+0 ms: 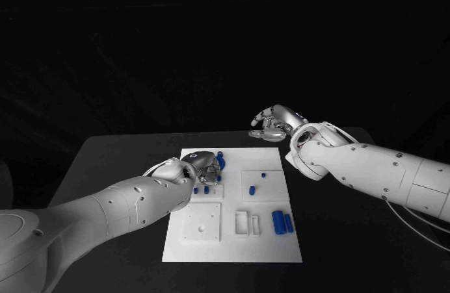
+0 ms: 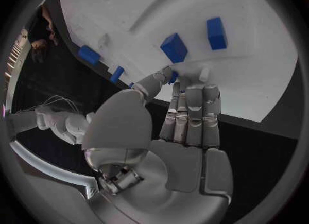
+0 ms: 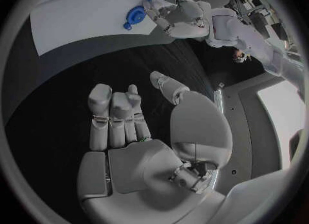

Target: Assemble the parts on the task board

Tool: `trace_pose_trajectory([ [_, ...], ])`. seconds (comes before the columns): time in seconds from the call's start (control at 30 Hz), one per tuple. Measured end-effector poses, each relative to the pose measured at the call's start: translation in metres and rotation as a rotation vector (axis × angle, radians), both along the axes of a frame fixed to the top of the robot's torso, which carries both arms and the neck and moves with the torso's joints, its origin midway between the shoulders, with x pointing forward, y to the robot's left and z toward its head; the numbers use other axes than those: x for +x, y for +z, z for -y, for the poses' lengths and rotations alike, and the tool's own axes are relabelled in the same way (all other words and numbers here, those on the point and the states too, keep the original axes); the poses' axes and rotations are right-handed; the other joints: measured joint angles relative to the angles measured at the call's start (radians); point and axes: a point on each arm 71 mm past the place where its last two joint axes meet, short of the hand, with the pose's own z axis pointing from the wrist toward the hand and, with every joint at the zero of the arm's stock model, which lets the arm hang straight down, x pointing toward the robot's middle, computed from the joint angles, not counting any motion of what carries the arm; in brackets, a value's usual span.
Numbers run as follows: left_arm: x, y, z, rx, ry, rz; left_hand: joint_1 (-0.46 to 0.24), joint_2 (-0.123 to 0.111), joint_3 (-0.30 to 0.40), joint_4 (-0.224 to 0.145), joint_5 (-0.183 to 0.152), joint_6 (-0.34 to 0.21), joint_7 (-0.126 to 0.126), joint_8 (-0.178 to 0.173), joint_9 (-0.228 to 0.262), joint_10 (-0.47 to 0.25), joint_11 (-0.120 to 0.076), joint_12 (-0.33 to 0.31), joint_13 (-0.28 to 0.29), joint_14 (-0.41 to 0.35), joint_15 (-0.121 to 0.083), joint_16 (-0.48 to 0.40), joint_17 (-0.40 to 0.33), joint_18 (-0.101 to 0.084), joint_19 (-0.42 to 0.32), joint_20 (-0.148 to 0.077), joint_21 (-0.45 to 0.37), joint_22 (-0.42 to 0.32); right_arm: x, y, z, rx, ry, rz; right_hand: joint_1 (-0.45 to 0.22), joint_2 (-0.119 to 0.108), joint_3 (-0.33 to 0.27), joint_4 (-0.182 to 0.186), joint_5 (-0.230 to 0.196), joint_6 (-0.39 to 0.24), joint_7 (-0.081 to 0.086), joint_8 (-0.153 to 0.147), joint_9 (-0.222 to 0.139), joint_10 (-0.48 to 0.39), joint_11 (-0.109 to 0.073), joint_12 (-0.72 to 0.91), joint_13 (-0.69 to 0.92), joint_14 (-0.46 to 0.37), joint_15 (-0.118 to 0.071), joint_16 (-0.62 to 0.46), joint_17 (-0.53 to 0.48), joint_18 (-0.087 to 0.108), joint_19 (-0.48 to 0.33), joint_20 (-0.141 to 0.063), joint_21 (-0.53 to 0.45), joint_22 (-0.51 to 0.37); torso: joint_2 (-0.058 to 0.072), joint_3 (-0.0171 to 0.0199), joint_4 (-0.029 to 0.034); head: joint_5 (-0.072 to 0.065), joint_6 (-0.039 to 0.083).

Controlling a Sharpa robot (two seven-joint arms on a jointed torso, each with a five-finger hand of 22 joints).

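The left hand [image 1: 188, 169] is down among the board's [image 1: 272, 241] far-left parts [image 1: 220, 162], fingers loosely apart, holding nothing. The right hand [image 1: 277, 124] waits empty beyond the board, fingers half curled. Next it likely must close on one part.

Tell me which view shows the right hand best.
The right wrist view: the right hand sits large in the middle, palm and fingers plain, nothing in it, above the black table. The head view shows it small, beyond the task board. The left wrist view gives a pale hand, too unclear.
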Motion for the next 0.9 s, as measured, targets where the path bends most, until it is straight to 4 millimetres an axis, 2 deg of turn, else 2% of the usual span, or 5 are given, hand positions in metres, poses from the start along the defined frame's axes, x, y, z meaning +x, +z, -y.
trace_pose_trajectory([
  [0.2, -0.0007, 0.0001, 0.0032, -0.003, -0.006, 0.0, -0.015, -0.015, -0.005, 0.005, -0.023, -0.024, -0.003, -0.008, -0.012, -0.001, 0.001, -0.017, -0.007, 0.004, 0.004, 0.0, -0.006, 0.0, 0.0, 0.0, 0.0, 0.001, 0.0, 0.0001, 0.0, 0.0, 0.0, 0.0, 0.0, 0.0, 0.0, 0.0, 0.0, 0.0, 0.0, 0.0, 0.0, 0.0, 0.0, 0.0, 0.0, 0.0, 0.0, 0.0, 0.0, 0.0, 0.004, -0.001, 0.0, 0.0, 0.0, 0.0005, -0.0001, -0.002, -0.003],
  [0.37, -0.001, 0.0, 0.0061, -0.005, -0.009, 0.0, -0.017, -0.017, -0.007, 0.007, -0.023, -0.028, -0.006, -0.008, -0.015, -0.012, 0.008, -0.029, -0.013, 0.007, 0.007, 0.0, -0.009, 0.0, 0.0, 0.0, 0.0, 0.001, -0.0001, 0.0003, -0.0008, 0.001, 0.002, 0.0, 0.0, 0.0, 0.0, 0.0, 0.0, 0.0, 0.0, 0.0, 0.0, 0.0, 0.0, 0.0, 0.0, 0.0, 0.0, 0.0, 0.0, 0.0, 0.004, -0.001, 0.0, 0.0, 0.0, 0.001, 0.0001, -0.002, -0.003],
  [0.53, -0.0004, -0.0002, 0.0063, -0.004, -0.008, -0.001, -0.017, -0.017, -0.004, 0.011, -0.023, -0.015, 0.006, -0.004, -0.015, -0.015, 0.008, -0.029, -0.013, 0.007, 0.007, 0.005, -0.011, 0.0, 0.0, 0.0, 0.0, 0.001, -0.0002, 0.0005, -0.0011, 0.001, 0.002, 0.001, 0.0, 0.0, 0.0, 0.0, 0.0, 0.0, 0.0, 0.0, 0.0, 0.0, 0.0, 0.0, 0.0, 0.0, 0.0, 0.0, 0.0, 0.0, 0.004, -0.001, 0.0, 0.0, 0.0, 0.0011, -0.0001, -0.003, -0.003],
  [0.67, -0.0001, -0.0002, 0.0064, -0.003, -0.007, -0.002, -0.014, -0.006, -0.004, 0.011, -0.023, 0.001, 0.004, 0.011, -0.014, -0.002, 0.001, -0.029, -0.013, 0.007, 0.007, 0.009, -0.012, 0.0, 0.002, 0.002, 0.0, 0.001, -0.0002, 0.0006, -0.001, 0.0, 0.002, 0.001, 0.0, 0.0, 0.0, 0.0, 0.0, 0.0, 0.0, 0.0, 0.0, 0.0, 0.0, 0.0, 0.0, 0.0, 0.0, 0.0, 0.0, 0.0, 0.004, -0.001, 0.0, 0.0, 0.0, 0.0013, -0.0005, -0.005, -0.004],
  [0.9, 0.0009, -0.0006, 0.0062, 0.005, 0.0, -0.006, -0.001, 0.015, 0.001, 0.011, -0.023, 0.038, -0.011, 0.035, -0.012, 0.044, -0.012, -0.018, -0.005, 0.02, -0.005, 0.02, -0.013, 0.0, 0.013, -0.006, 0.012, 0.0, -0.0002, 0.0009, -0.0009, 0.0, 0.002, 0.001, 0.0, 0.0, 0.0, 0.0, 0.0, -0.001, -0.001, 0.0, 0.0, 0.0, 0.0, 0.0, 0.0, 0.0, 0.0, 0.0, 0.001, 0.0, 0.004, -0.001, 0.0, 0.0, -0.001, 0.0009, 0.0005, -0.008, -0.006],
])
